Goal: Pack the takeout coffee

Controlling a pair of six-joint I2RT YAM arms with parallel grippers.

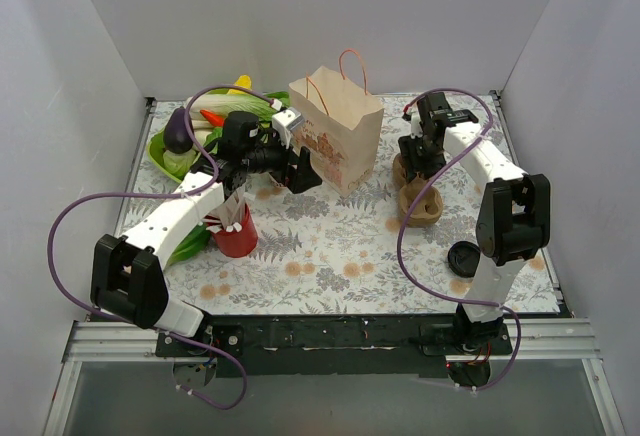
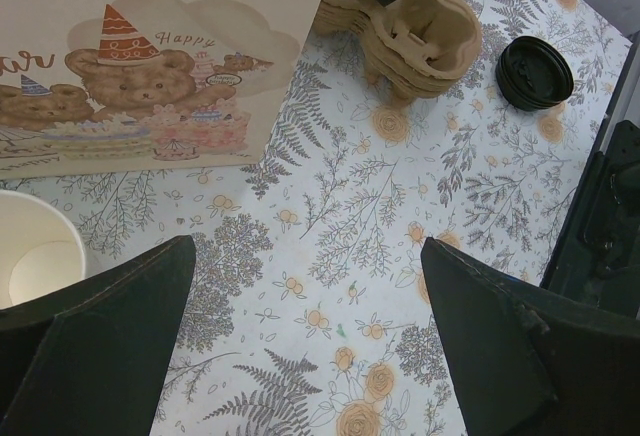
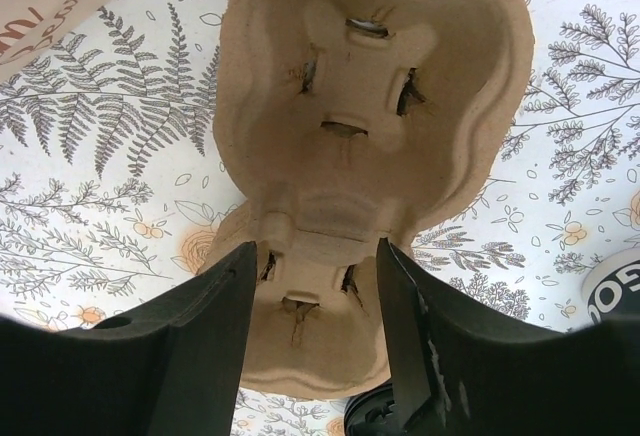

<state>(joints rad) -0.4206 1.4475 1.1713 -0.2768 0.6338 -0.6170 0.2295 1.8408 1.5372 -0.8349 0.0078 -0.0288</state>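
Step in hand: I am judging this as the pick-up of the cardboard carrier, ahead of any handling of the coffee itself.
Right gripper: it is hovering over the carrier with jaws spread, one finger on each side of the narrow middle. I am not seeing a pinch.
Left gripper: it is hanging well above the table beside the paper bag, jaws spread wide, nothing between them.
Coffee cup: I am taking the black-lidded thing standing on the table to the right of the carrier, apart from it, to be this. Only its lid is showing clearly.
Next move: I am expecting to need a square pinch on the carrier's middle ridge, gentle enough not to crush the cardboard.
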